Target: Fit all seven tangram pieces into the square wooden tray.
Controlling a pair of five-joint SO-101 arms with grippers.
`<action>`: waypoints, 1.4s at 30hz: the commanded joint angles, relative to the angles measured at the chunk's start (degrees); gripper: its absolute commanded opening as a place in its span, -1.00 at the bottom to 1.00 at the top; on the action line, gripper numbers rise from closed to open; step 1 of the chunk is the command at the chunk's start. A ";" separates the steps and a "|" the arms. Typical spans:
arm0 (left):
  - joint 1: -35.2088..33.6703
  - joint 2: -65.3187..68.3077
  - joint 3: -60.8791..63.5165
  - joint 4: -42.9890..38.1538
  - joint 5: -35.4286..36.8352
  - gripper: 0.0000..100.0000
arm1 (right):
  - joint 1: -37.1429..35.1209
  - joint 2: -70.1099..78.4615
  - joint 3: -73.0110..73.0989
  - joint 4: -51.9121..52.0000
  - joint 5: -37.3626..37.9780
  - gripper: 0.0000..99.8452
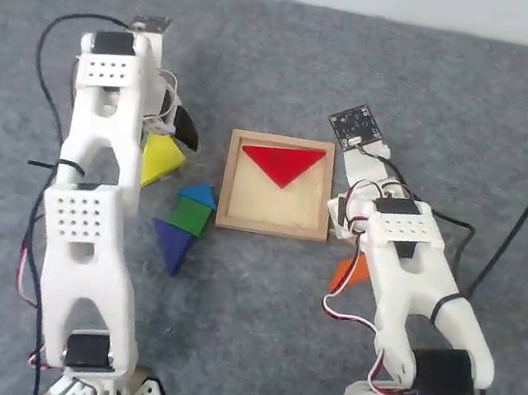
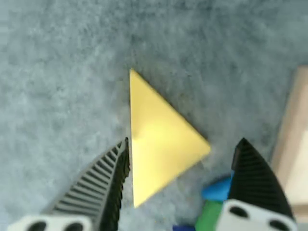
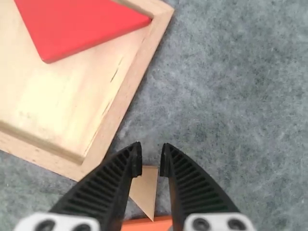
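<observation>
The square wooden tray lies mid-table with a red triangle in its far half. Beside it on the carpet lies a yellow triangle. My left gripper hangs open over this triangle with a finger on each side. Off the tray's near corner, my right gripper is closed to a narrow gap. An orange piece and a bare wooden piece lie on the carpet below its fingers. That orange piece also shows under the right arm.
A blue triangle, a green square and a purple piece cluster on the carpet between the yellow triangle and the tray. Cables trail beside both arms. Bare grey carpet stretches in front of the tray.
</observation>
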 commanded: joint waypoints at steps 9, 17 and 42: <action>1.49 -7.21 14.20 -5.54 1.05 -0.36 | 0.40 -2.86 -3.52 0.31 0.97 -0.82; -0.18 5.98 -2.33 0.97 0.79 -0.36 | 0.40 -2.86 -3.52 0.40 0.97 -0.82; 1.85 -9.14 2.07 2.29 -18.90 -0.56 | 0.48 -2.86 -3.52 0.31 0.97 -0.82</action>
